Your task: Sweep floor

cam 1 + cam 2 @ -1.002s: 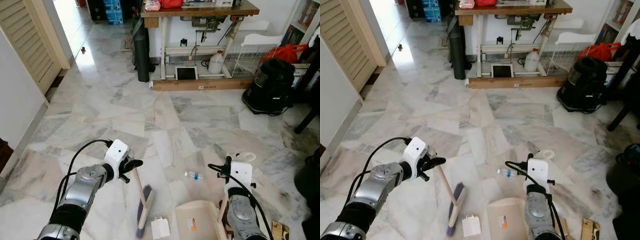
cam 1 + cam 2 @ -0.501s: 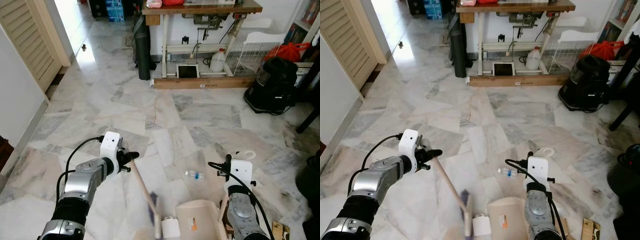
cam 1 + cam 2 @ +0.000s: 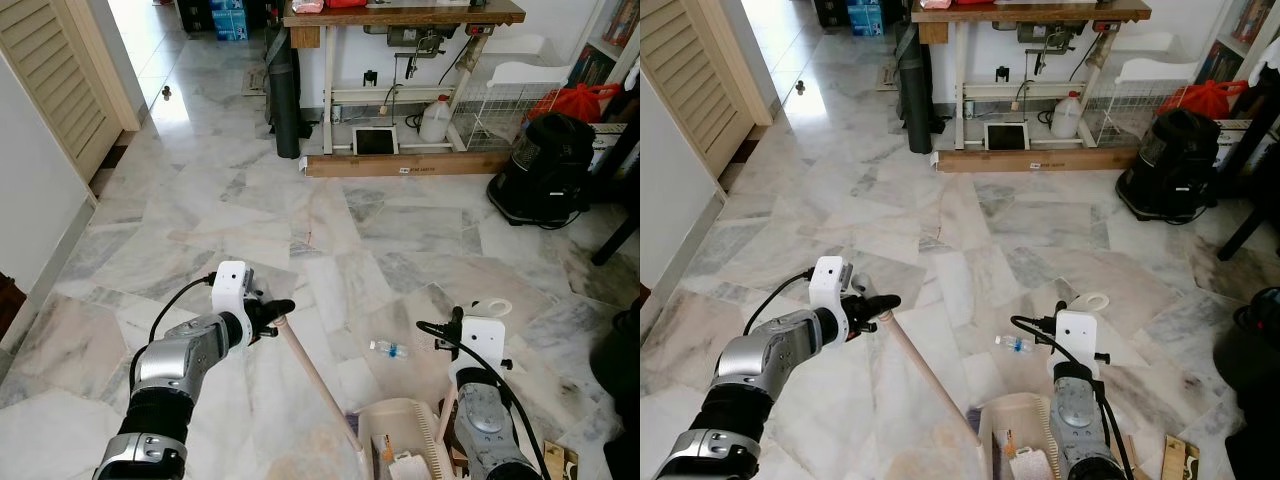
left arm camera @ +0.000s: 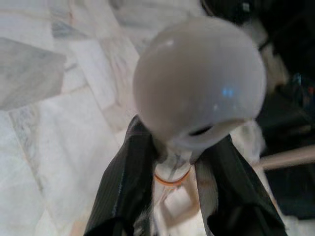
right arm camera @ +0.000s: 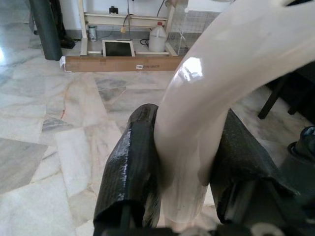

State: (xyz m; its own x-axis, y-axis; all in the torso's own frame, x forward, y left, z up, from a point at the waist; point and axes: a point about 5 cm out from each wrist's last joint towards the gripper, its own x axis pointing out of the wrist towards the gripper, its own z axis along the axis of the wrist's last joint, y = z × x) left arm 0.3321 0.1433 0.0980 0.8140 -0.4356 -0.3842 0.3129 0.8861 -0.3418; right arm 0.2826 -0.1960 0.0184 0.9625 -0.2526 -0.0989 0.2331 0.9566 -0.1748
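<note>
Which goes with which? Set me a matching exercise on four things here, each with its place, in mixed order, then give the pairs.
Things:
1. broom handle
2. dustpan
3. small bottle
4. black vacuum cleaner

Places:
a. lying on the floor between the two arms
b. standing at the far right, beside the wire basket
c. clamped in the left jaws
d. held by its handle in the right jaws, litter inside

Pairs: 1-c, 2-d, 3-a, 4-b

You're facing a grey-veined marble floor (image 3: pixel 300 220), a louvred door (image 3: pixel 60 80) at left, a wooden workbench (image 3: pixel 400 15) ahead and a black vacuum cleaner (image 3: pixel 545 170) at right.
</note>
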